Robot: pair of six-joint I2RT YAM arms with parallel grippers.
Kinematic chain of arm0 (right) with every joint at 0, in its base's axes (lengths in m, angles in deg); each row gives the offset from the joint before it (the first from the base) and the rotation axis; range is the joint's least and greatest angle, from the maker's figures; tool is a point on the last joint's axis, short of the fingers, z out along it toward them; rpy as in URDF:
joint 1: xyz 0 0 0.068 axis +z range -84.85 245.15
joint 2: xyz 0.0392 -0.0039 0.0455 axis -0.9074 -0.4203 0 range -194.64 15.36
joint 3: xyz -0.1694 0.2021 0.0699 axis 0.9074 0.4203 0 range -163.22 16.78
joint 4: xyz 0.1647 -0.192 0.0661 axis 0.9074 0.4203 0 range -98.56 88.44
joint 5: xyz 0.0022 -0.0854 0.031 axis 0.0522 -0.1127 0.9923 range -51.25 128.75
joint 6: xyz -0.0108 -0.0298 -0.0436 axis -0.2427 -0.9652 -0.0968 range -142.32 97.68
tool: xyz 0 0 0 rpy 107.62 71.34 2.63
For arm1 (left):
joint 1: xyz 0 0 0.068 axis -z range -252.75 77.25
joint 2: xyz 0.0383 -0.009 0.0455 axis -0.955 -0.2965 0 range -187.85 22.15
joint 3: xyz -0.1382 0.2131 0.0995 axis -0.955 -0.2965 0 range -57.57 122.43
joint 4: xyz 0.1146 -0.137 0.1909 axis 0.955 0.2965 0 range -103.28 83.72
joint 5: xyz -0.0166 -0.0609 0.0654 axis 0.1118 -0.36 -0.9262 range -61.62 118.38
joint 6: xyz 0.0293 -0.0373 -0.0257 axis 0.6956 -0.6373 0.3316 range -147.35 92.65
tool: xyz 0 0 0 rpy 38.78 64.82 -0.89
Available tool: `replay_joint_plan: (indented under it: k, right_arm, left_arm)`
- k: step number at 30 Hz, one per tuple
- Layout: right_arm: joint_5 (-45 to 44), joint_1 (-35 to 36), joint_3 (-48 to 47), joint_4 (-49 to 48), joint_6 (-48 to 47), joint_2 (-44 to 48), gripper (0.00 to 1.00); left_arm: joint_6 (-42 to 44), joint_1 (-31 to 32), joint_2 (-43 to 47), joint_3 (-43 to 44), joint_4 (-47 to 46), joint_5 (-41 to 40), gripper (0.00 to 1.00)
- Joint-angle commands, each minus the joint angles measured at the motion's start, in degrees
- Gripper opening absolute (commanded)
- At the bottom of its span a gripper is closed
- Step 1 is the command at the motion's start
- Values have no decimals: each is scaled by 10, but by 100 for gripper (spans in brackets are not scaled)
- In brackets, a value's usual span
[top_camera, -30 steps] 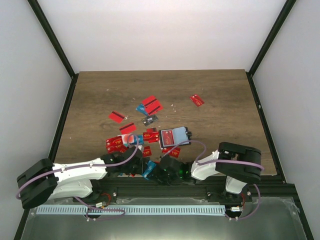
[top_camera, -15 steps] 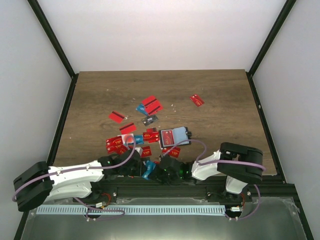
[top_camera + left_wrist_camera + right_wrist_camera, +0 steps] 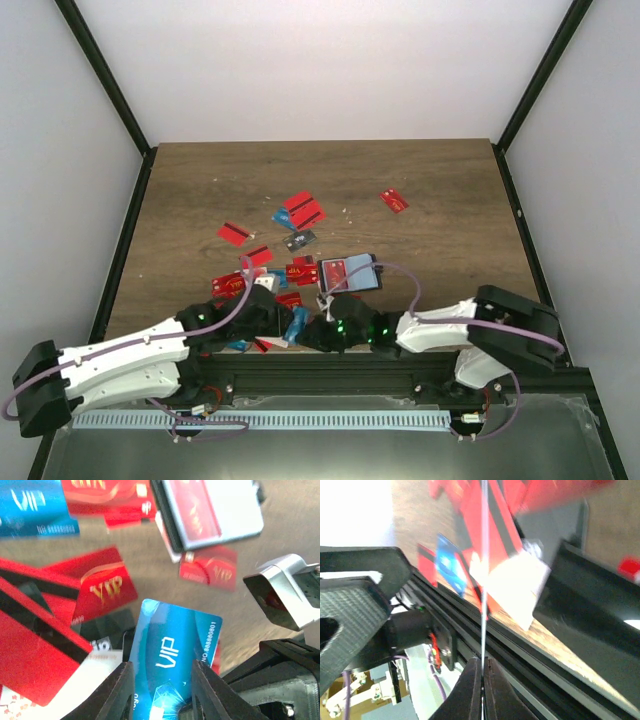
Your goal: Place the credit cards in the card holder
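Right end effector (image 3: pixel 482 664) is pressed together, pinching the blue VIP card (image 3: pixel 172 645) right at the near edge of the table (image 3: pixel 440 180). The left end effector (image 3: pixel 162 672) straddles that same card; gripping or merely flanking it, I can't tell. The card holder (image 3: pixel 350 272) lies open just beyond, a red card (image 3: pixel 338 270) on it. Other credit cards (image 3: pixel 303 208) lie scattered further out.

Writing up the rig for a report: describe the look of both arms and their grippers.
The left arm and right arm have white shells, black joints and looping lilac cables. The left gripper and right gripper are black, with green lights glowing at the wrists.
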Motion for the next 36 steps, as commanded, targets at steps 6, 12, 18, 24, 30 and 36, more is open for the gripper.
replay_joint_plan:
  k: [6, 12, 18, 24, 30, 36]
  right_arm:
    - [176, -214, -4, 117, -257, 166, 1]
    - [307, -337, -10, 133, -371, 201, 1]
    - [396, -379, -33, 145, -435, 211, 1]
    - [472, -381, -55, 139, -451, 215, 1]
    - [512, -381, -67, 133, -454, 223, 1]
    - [532, -381, -75, 130, -452, 232, 1]
  left_arm:
    - [115, -74, 10, 99, -17, -35, 38]
    - [205, -198, -33, 92, -190, 225, 38]
    - [222, -262, -82, 94, -286, 422, 39]
    - [224, -272, -95, 95, -334, 504, 40]
    - [225, -272, -87, 82, -340, 523, 35]
    - [205, -271, -85, 64, -376, 547, 26]
